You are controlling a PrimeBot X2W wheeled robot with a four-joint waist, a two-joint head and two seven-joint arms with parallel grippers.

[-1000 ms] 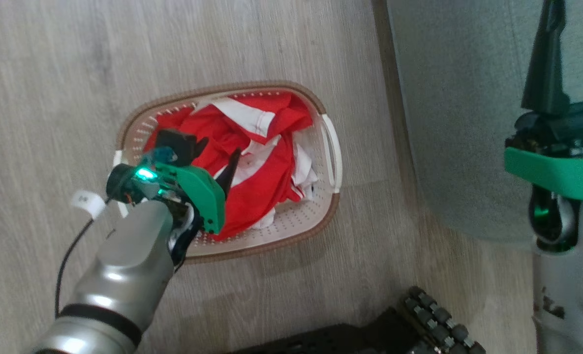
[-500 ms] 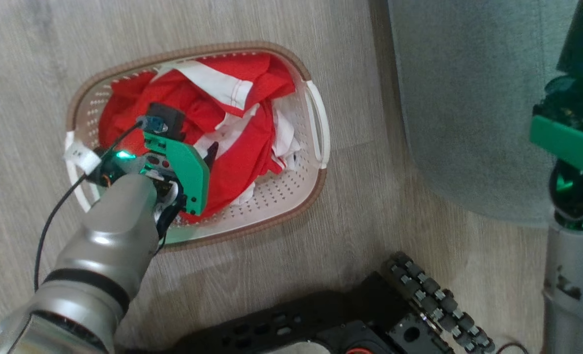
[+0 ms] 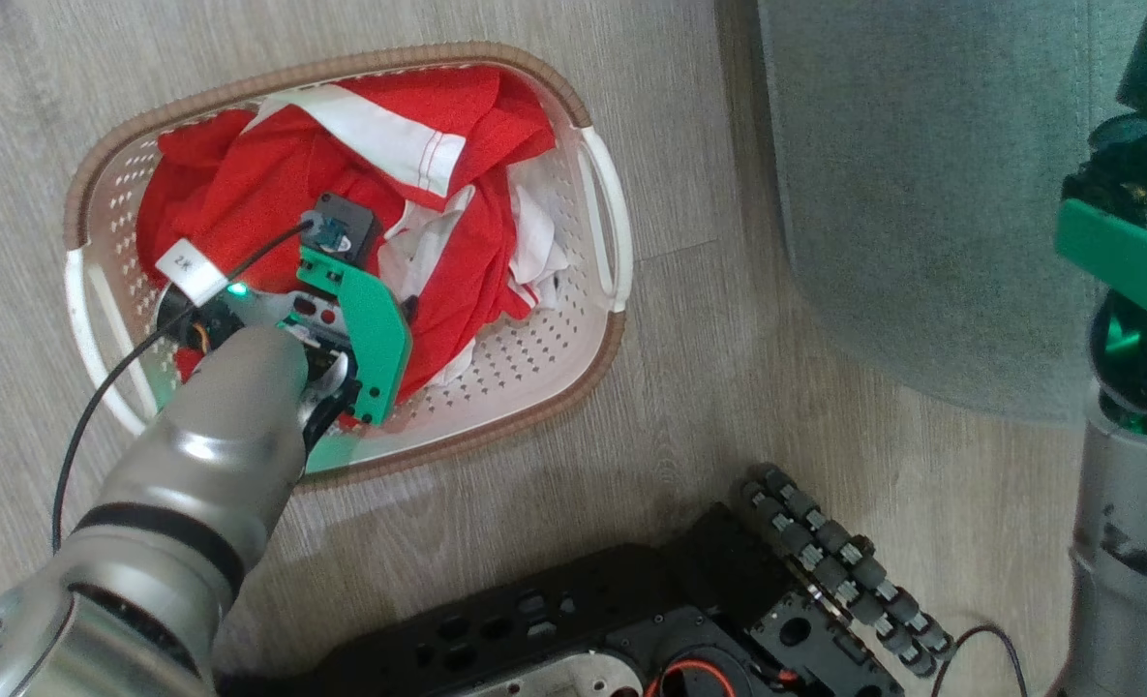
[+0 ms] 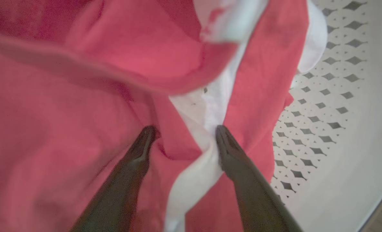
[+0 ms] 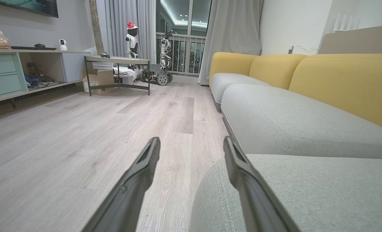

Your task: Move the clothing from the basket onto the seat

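deeper goes the left tool [image 4: 186, 129], fingers apart, tips pressed into the bright red white-striped clothing [image 4: 65, 96], a fold between them.

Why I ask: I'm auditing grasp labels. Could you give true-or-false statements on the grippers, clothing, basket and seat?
1. The left gripper is open, with red-and-white clothing between its fingers. True.
2. The basket stands on the wooden floor beside the seat. True.
3. Some clothing lies on the seat. False: all that shows is in the basket.
4. The right gripper is shut on a garment. False: it is open and empty.
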